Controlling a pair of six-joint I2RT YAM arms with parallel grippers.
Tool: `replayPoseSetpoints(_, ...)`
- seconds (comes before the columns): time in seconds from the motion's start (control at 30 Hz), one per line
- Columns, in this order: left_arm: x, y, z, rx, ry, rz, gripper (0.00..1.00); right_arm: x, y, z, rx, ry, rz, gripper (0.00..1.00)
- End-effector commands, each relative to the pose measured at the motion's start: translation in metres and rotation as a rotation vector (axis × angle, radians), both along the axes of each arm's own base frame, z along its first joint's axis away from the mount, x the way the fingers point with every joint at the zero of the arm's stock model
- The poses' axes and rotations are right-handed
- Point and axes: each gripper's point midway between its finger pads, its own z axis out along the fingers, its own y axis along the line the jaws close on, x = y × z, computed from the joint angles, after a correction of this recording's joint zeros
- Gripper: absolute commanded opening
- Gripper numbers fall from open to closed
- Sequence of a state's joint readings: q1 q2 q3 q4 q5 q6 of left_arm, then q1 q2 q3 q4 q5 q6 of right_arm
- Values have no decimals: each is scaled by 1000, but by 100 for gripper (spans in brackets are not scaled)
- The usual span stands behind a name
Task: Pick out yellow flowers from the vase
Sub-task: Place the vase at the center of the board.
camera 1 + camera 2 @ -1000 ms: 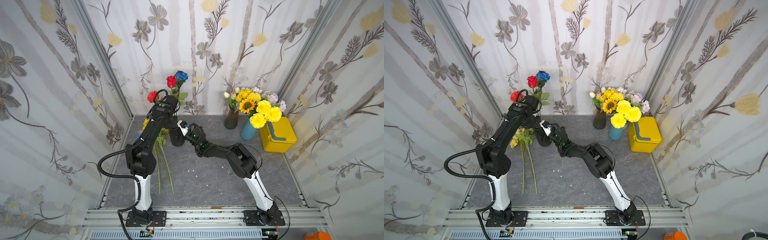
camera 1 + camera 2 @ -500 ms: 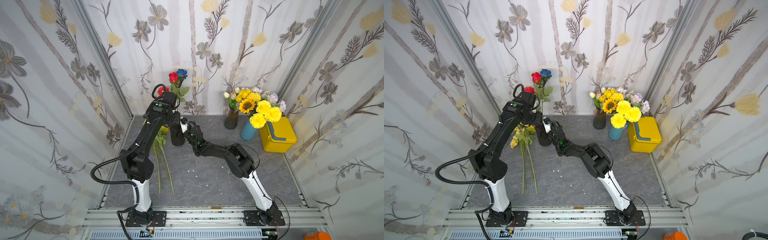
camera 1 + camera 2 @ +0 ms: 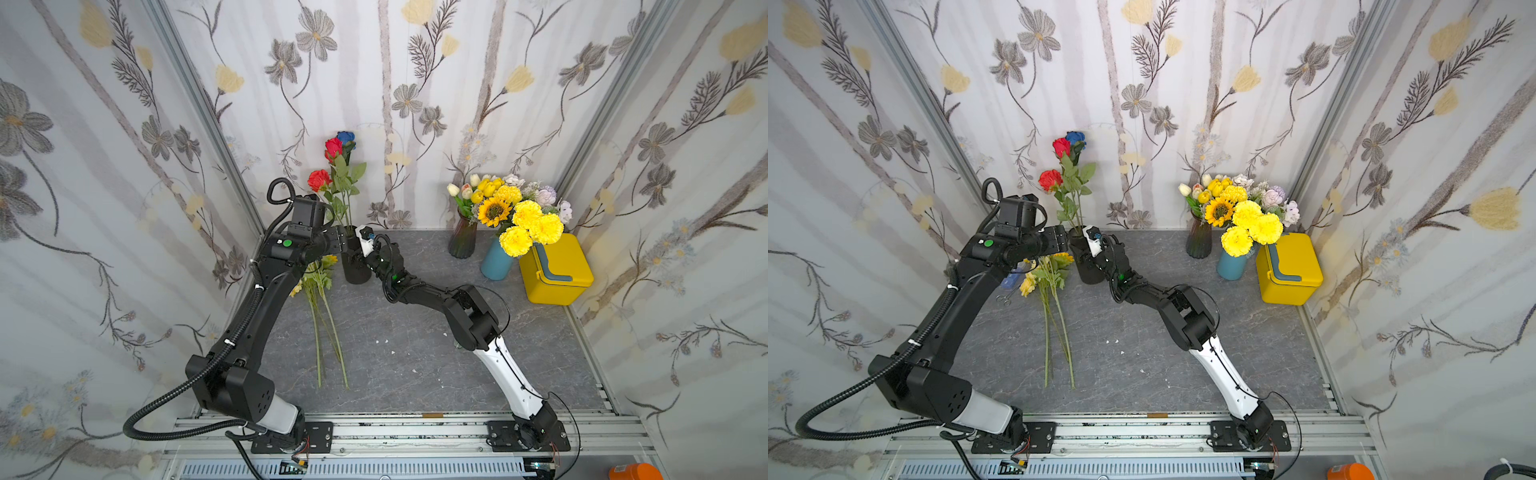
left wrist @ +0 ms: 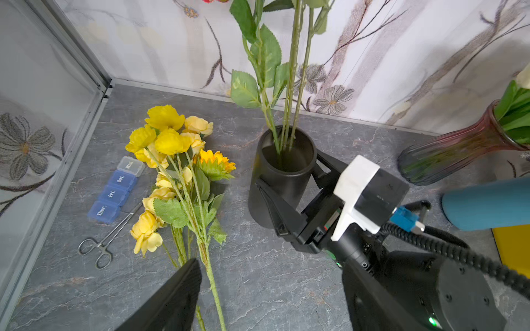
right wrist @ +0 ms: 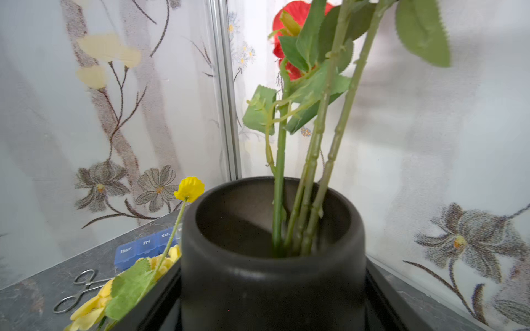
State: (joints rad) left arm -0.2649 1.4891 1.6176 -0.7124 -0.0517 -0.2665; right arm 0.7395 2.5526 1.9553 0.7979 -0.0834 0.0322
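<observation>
Since a sec ago our left arm has folded back toward the near rail. Our left gripper (image 3: 338, 242) now hangs by the vase rim, jaws apart, holding nothing.

Top views: our right gripper (image 3: 357, 257) is clamped round the black vase (image 3: 1088, 270), prob. to steady it while stems are pulled. All the yellow flowers (image 3: 1028, 286) we see near it lie bunched on the floor (image 3: 415, 353) just beside it. A red rose (image 3: 319, 179) stands in it.

Left wrist view: only green rose stems (image 4: 291, 94) fill the vase.

Right wrist view: same stems, no yellow inside, so we judge the picking done here.
</observation>
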Motion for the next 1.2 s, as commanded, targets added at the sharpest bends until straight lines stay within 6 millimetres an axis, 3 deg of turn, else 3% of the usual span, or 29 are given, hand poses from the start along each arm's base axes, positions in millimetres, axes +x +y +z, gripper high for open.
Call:
replayPoseSetpoints(0.0,5,12,17,-1,-100,52,82,-1,-2,-5,-31,-21,-10,44)
replayPoseSetpoints(0.2,3,26,11,4,-97,87,83,-20,-16,-10,3,-14,-12,46)
replayPoseSetpoints(0.4,4,28,11,-5,-101,100,83,-25,-20,-10,2,-11,-25,63)
replayPoseSetpoints(0.63,3,31,11,2,-104,112,83,-24,-20,-10,-5,-8,-35,75)
replayPoseSetpoints(1.17,1,44,11,9,-115,140,83,-13,-6,-17,-59,37,-15,74)
